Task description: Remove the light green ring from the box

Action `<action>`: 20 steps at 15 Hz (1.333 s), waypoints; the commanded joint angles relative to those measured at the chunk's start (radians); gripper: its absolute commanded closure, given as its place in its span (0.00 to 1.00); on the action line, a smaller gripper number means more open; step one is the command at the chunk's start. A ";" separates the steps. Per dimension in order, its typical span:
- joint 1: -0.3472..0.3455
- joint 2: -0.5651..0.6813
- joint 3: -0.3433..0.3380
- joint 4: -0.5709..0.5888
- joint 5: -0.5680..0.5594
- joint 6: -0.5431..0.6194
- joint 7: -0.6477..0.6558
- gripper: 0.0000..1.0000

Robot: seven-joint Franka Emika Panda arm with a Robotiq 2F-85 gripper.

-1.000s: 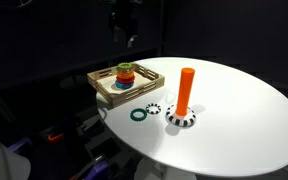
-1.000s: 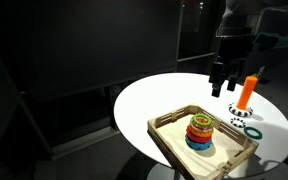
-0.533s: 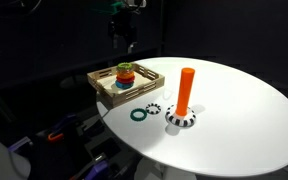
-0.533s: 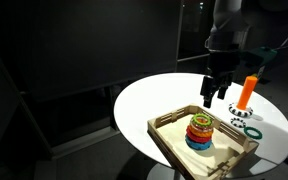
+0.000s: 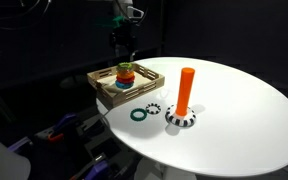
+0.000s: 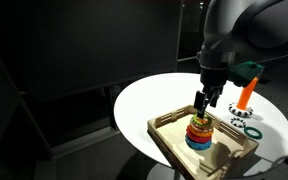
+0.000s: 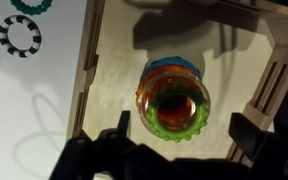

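My hand [image 7: 184, 135] hangs open just above the stack, jaws well apart. In the wrist view one finger [image 7: 122, 125] shows on each side of the pile, and neither touches anything.

Directly below is the light green ring [image 7: 176, 129], the top layer of a stack of rings [image 6: 198, 133]. A clear ring lies under it, then an orange one, a red one, and a blue one at the bottom. The stack stands roughly in the middle of the box [image 7: 104, 60], a shallow wooden tray set close to the bench [image 5: 244, 110] edge.

I judge the ring to be light and stiff, probably smooth plastic. It won't crush, but it could slip or flip if I pinch it off-centre. Its outer rim looks bumpy, which should give my fingers some bite. It is thin and lies flush on the clear ring, so I'd grip the outer rim at two opposite points, only as deep as the green layer, or I'll lift its neighbour too. The alternative is one finger down the dark centre hole and one outside. I can't tell whether anything fills that hole.

Farther along the bench, outside the box, a dark green ring [image 5: 139, 114] and a black-and-white striped ring [image 5: 153, 109] lie flat just beside each other. Beyond them, towards the middle of the bench, an orange peg [image 5: 185, 90] stands upright.
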 commanded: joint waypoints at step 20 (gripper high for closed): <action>0.010 0.076 -0.024 0.017 -0.012 0.105 0.060 0.51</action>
